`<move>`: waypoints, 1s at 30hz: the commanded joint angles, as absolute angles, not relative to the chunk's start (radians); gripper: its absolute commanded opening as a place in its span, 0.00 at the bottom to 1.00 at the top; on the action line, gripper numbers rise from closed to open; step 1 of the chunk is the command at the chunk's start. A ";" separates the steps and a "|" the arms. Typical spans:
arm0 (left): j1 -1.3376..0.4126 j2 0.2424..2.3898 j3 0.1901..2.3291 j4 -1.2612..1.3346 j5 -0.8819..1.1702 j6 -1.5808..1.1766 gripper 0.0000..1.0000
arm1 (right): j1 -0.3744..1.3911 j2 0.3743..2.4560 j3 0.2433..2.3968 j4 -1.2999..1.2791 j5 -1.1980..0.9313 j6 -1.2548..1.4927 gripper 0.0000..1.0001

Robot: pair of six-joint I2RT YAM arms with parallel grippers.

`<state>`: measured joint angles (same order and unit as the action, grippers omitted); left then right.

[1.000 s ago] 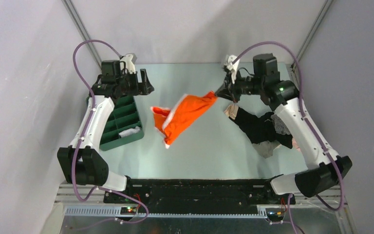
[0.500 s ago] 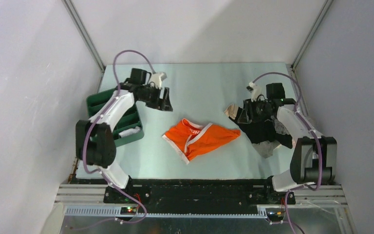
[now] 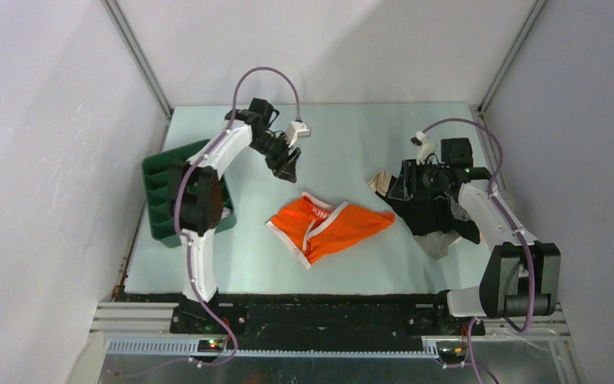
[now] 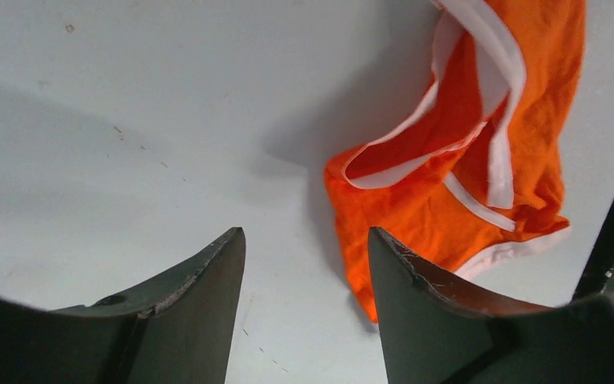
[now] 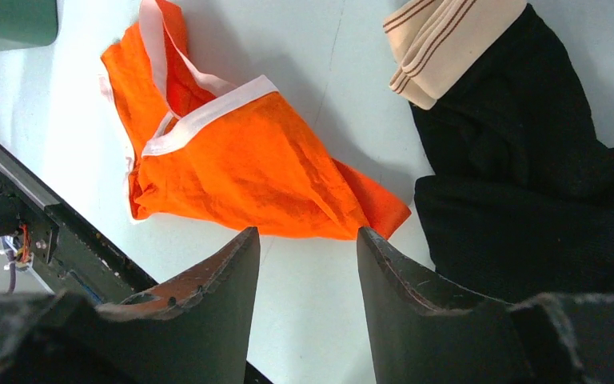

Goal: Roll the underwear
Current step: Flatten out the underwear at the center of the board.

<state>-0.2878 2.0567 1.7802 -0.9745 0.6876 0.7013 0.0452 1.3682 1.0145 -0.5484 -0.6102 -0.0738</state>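
Orange underwear (image 3: 329,228) with white trim lies crumpled on the pale table near the middle; it also shows in the left wrist view (image 4: 480,152) and in the right wrist view (image 5: 240,164). My left gripper (image 3: 288,170) hangs open above the table just behind the underwear's waistband, nothing between its jaws (image 4: 305,240). My right gripper (image 3: 393,189) is open too, to the right of the underwear over the edge of a dark clothes pile, with only bare table between its jaws (image 5: 308,240).
A pile of black garments (image 3: 436,210) with a beige striped band (image 5: 440,44) lies at the right. A green compartment tray (image 3: 160,188) stands at the left edge. The black frame rail (image 3: 320,302) runs along the near edge.
The right gripper let go of the orange underwear, which dropped from the air onto the table. The left arm swung from over the tray toward the centre, its jaws narrowing somewhat.
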 commanded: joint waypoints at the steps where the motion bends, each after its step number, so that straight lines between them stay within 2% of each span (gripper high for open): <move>1: -0.296 2.217 1.991 -1.184 0.722 0.836 0.63 | 0.039 1.339 1.009 -0.532 -0.615 -0.049 0.53; 3: -0.304 2.291 2.111 -1.267 0.713 0.848 0.64 | 0.039 1.343 1.009 -0.529 -0.617 -0.042 0.53; 7: -0.334 2.371 2.217 -1.309 0.627 0.801 0.64 | 0.042 1.359 1.009 -0.510 -0.615 -0.026 0.56; 14: -0.399 2.387 2.220 -1.371 0.574 0.875 0.64 | 0.046 1.395 1.014 -0.497 -0.610 0.034 0.58; 20: -0.432 2.391 2.209 -1.415 0.554 0.946 0.67 | 0.046 1.401 1.013 -0.496 -0.611 0.046 0.58; 30: -0.469 2.390 2.194 -1.356 0.449 0.948 0.69 | 0.045 1.424 1.014 -0.499 -0.635 0.060 0.58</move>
